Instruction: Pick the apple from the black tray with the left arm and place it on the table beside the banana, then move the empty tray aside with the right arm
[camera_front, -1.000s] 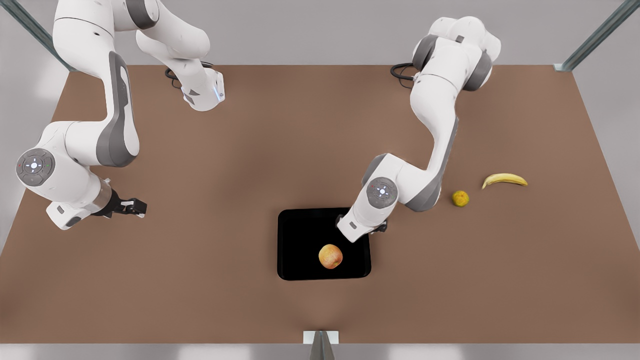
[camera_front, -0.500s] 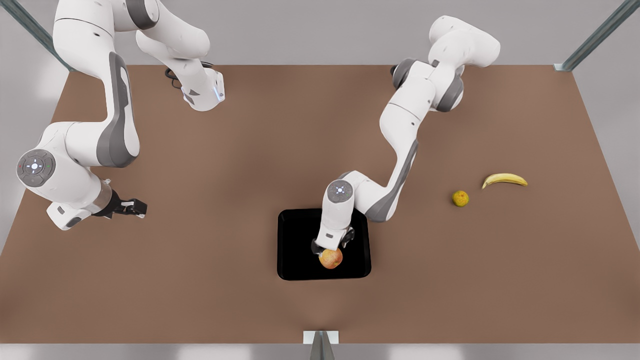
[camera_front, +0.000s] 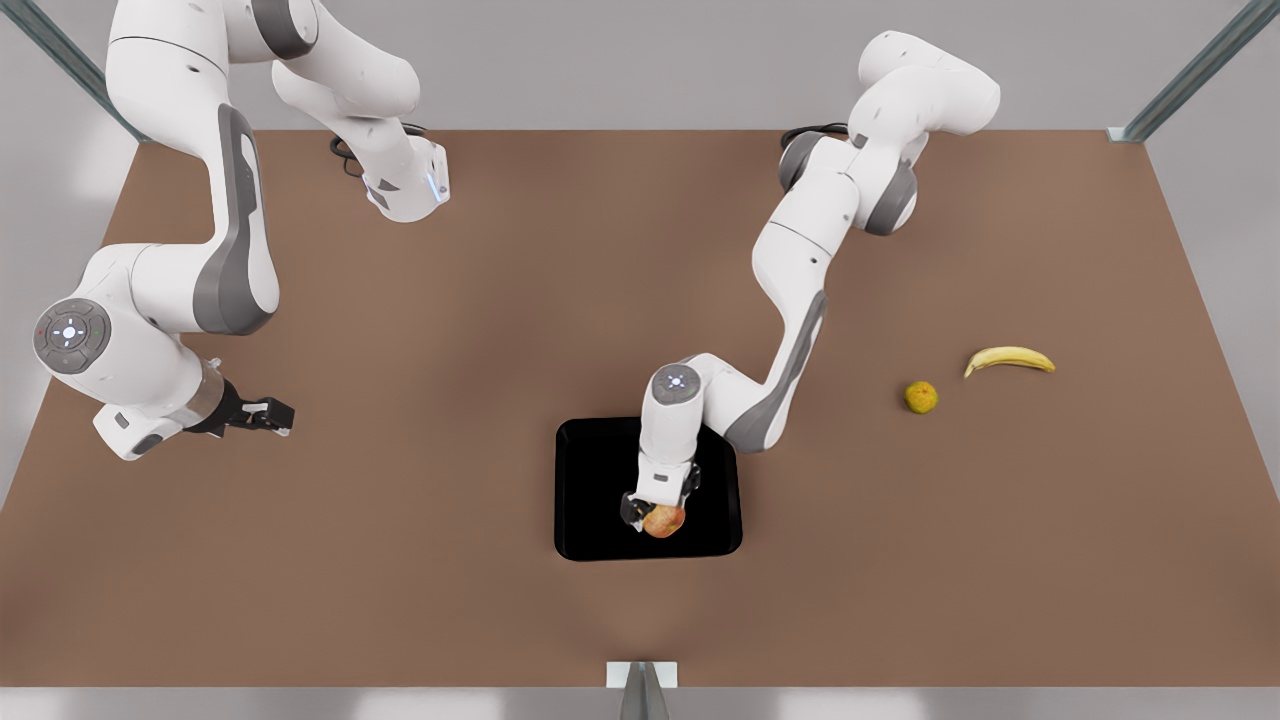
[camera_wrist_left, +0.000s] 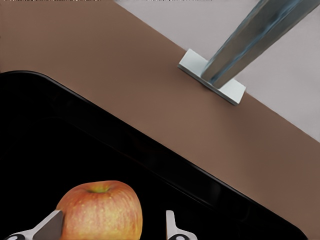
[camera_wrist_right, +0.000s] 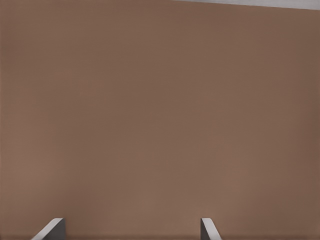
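On the brown surface (camera_front: 480, 330), the apple (camera_front: 664, 521) sits in the black tray (camera_front: 590, 480), between the left end effector's (camera_front: 655, 508) spread fingers (camera_wrist_left: 171, 226), not yet gripped. The right end effector (camera_front: 262, 414) waits, fingers apart, well away.

text: none readable | labels: none | brands: none | numbers: none | signs: none
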